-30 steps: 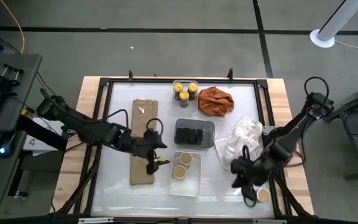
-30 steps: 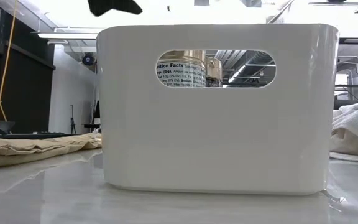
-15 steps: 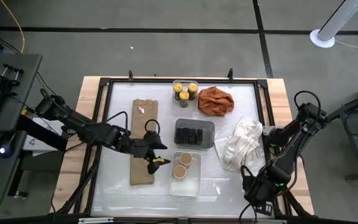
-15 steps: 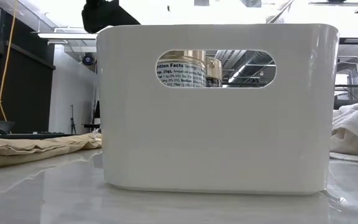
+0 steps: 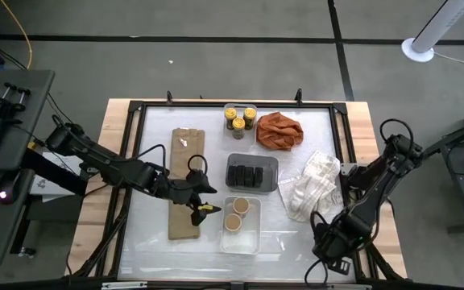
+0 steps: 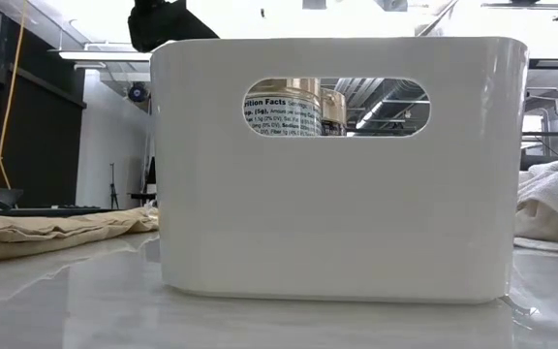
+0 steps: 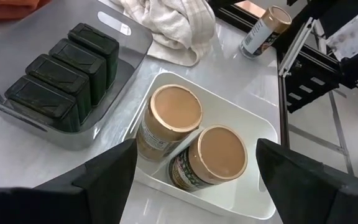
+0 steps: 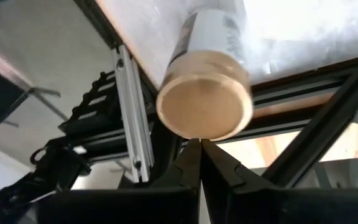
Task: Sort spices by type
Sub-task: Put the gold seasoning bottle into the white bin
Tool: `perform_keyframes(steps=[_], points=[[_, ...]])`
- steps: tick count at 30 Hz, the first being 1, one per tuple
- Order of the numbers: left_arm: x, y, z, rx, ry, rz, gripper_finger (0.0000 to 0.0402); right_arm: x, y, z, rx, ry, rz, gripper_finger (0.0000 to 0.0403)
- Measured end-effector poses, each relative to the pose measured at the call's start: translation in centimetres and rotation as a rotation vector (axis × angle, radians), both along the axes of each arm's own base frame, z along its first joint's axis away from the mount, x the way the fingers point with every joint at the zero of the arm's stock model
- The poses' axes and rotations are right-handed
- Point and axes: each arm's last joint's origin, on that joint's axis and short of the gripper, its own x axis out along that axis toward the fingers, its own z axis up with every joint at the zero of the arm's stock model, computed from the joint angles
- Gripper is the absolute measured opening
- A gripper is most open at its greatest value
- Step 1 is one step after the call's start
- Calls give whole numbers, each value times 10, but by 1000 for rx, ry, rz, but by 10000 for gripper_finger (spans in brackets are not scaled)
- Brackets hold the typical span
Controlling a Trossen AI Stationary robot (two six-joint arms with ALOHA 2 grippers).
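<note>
Three yellow-lidded jars (image 5: 240,118) stand in a clear tray at the far side. Four dark tins (image 5: 252,174) (image 7: 61,68) sit in a grey tray. Two tan-topped tubs (image 7: 191,140) stand in the white tray (image 5: 240,235) (image 6: 337,165). The third tub (image 8: 204,102) (image 7: 263,31) stands at the table's near right corner beside the black frame. My left gripper (image 5: 202,208) (image 7: 194,149) hovers open beside the white tray. My right gripper (image 5: 333,246) (image 8: 199,149) is shut above the third tub, hiding it in the high view. My right gripper comes down from above with shut fingers (image 8: 191,163). Their tips stand right at the rim of the third tub's tan lid (image 8: 199,132). Whether they touch it I cannot tell.
An orange cloth (image 5: 279,130) lies at the far right and a white cloth (image 5: 312,184) between the grey tray and the right arm. A tan flat sheet (image 5: 185,181) lies under my left gripper. A black frame (image 5: 353,161) rims the table.
My right gripper has swung toward the table's near right corner and now stands over the third tub, covering it in the high view. My left gripper has come down a little in the low view.
</note>
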Motion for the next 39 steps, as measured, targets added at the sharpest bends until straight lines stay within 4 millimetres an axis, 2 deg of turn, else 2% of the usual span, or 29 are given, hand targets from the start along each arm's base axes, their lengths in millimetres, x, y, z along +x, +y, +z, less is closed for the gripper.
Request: perform_keyframes(steps=[13,23,32,39], points=[[0,1,0,41,-6,1,314,9,11,-20,21,108,17,0],[0,1,0,82,-7,-22,314,13,11,-25,-1,115,4,0],[0,1,-1,119,4,-58,314,25,6,-35,-23,116,1,0],[-1,4,-3,151,30,-73,314,41,-7,-36,-19,64,7,0]])
